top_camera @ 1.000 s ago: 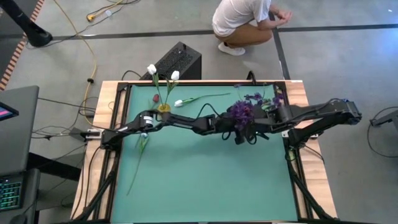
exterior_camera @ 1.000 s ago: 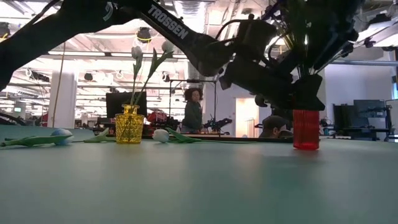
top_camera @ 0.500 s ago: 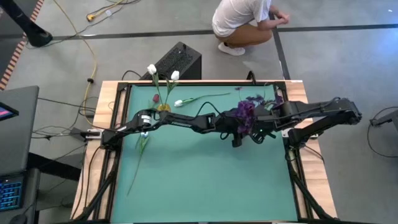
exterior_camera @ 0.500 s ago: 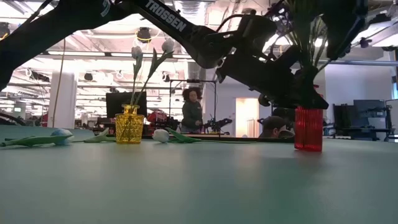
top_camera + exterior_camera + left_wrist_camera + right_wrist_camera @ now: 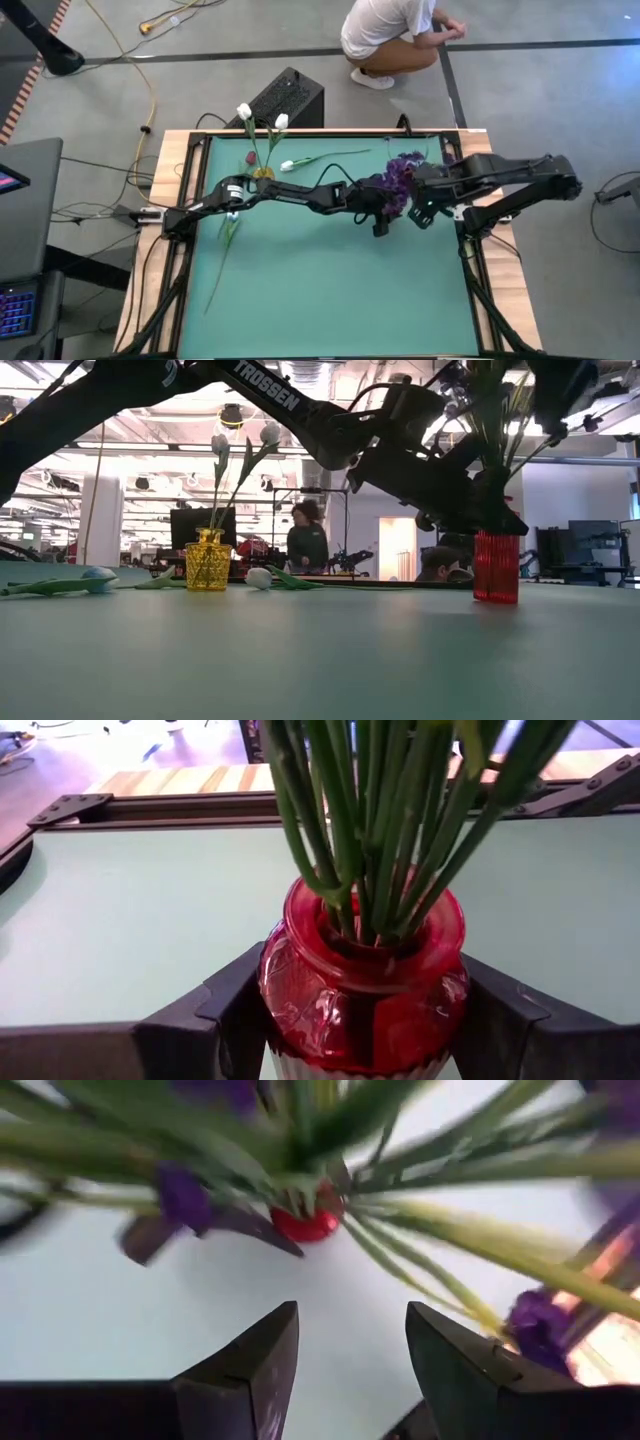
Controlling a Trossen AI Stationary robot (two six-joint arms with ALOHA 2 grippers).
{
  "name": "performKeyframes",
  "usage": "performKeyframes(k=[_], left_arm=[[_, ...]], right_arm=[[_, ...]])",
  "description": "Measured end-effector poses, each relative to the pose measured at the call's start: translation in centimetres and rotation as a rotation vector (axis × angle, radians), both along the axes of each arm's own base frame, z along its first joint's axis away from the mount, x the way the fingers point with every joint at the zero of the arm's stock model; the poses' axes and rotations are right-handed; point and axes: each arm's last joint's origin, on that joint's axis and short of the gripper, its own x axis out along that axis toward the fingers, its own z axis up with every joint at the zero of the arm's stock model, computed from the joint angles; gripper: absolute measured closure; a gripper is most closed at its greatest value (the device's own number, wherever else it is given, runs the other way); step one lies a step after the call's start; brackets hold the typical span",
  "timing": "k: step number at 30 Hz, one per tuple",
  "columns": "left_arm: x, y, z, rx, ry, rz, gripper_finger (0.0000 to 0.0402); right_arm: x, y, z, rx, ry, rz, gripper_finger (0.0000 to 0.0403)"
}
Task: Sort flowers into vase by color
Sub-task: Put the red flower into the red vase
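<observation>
Dark jointed arms [image 5: 290, 192], white "TROSSEN" lettering [image 5: 268, 390]

This is a robotics lab set up in a big open-plan workspace: a green-topped table [image 5: 330, 270] in a wooden frame stands on a bare grey concrete floor [image 5: 560, 90] marked with dark tape lines, with yellow cables [image 5: 140, 70] trailing across it and a black equipment box [image 5: 288, 98] just behind the table. Looking level across the tabletop, I see an exposed ceiling with ducts and strip lights [image 5: 130, 430], white columns [image 5: 100, 520], rows of desks with monitors [image 5: 195, 525] and a person [image 5: 305, 540] standing among them. Another person [image 5: 395, 35] crouches on the floor beyond the table, and a laptop [image 5: 15, 310] sits open at a side bench.
</observation>
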Motion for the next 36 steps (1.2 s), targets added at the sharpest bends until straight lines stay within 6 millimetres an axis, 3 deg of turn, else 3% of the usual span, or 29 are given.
performKeyframes(k=[7,12,18,20,26,36], left_arm=[[-0.1,0.0,0.0,0.006,0.012,-0.001,0.0184],[0.0,0.0,0.0,0.004,0.004,0.014,0.0179],[-0.1,0.2,-0.3,0.018,0.021,0.044,0.0032],[-0.1,0.2,-0.3,0.027,0.022,0.062,0.0016],[-0.3,0.2,-0.2,0.037,0.064,0.05,0.0045],[-1.7,-0.3,2.1,0.082,0.196,0.018,0.0043]], right_arm=[[-1.9,-0.1,3.4,-0.074,-0.174,-0.003,0.0188],[-4.1,-0.1,4.6,-0.138,-0.297,-0.046,0.0188],[-5.1,0.4,5.0,-0.198,-0.381,-0.046,0.0188],[-5.1,0.7,5.0,-0.201,-0.384,-0.029,0.0188],[-4.9,0.9,5.0,-0.201,-0.381,-0.014,0.0188],[-4.8,0.9,5.0,-0.24,-0.383,-0.014,0.0188]])
